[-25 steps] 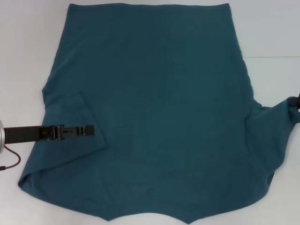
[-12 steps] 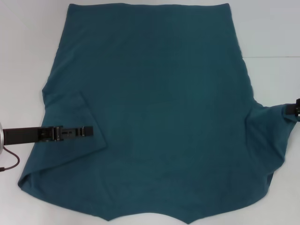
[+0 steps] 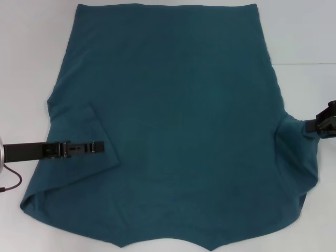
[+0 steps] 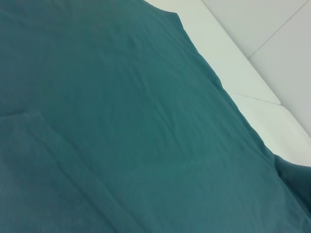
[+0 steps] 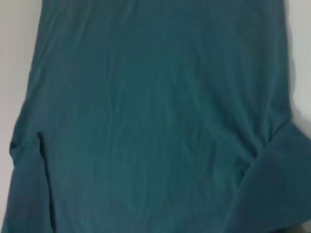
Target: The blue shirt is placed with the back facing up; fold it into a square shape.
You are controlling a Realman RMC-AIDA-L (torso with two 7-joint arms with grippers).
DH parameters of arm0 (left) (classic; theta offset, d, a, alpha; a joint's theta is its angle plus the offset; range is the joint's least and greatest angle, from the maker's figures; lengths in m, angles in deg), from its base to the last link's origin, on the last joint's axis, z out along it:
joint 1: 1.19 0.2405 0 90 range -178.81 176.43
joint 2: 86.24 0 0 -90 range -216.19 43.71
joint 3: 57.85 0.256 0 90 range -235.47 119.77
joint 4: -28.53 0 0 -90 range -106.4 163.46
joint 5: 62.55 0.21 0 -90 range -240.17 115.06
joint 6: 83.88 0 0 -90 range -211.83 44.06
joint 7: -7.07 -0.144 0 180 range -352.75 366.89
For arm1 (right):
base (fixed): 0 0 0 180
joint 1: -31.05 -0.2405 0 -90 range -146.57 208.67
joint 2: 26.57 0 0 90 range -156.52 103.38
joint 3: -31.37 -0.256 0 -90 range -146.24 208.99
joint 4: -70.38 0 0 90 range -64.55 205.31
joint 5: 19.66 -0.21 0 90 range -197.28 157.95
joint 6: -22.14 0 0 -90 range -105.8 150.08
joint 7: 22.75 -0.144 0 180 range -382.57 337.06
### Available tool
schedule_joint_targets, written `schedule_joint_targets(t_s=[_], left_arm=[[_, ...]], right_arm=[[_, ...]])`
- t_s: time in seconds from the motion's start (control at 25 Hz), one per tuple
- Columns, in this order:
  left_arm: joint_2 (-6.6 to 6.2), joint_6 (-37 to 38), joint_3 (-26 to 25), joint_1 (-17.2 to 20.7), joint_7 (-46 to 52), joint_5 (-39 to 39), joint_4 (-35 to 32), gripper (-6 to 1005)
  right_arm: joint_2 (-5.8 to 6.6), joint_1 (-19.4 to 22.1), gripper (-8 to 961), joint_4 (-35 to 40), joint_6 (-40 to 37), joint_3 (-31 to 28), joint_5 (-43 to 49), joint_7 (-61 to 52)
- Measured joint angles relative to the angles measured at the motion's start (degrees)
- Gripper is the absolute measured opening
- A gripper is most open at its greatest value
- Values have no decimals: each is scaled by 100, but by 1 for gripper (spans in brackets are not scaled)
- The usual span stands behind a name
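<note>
The blue shirt lies spread flat on the white table and fills most of the head view. Its left sleeve is folded inward onto the body. My left gripper reaches in low from the left and lies across that folded sleeve. At the right edge, my right gripper is shut on the tip of the right sleeve, which is drawn up to a point at it. Both wrist views show only the shirt's fabric and white table, with no fingers in sight.
The white table shows bare strips to the left and right of the shirt. A dark red cable loops beside my left arm. The shirt's near edge runs along the bottom of the head view.
My right gripper has moved inward from the right edge and slightly down, bringing the sleeve tip with it. The left arm has stayed put.
</note>
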Motion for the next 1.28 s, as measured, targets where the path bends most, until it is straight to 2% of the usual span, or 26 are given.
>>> schedule_joint_targets(t_s=[0.28,0.52,0.76,1.04,1.28], left_arm=[[0,0,0,1,-9,0,4,962],[0,-11,-2,-3,-6,0,-12,962],[0,-64,-9,4,14,0,-2,962],[0,-102,-17,13,7,0,11,962],[0,-155,-18,17,-11,0,12,962]], right_arm=[[-22,-208,26,8,-7,93,-26,53],[-208,-546,26,-20,158,121,-33,67],[-375,-782,27,-55,369,555,-6,140],[-412,-812,27,-175,573,623,-5,-42],[-411,-810,107,-297,606,594,-43,-26]])
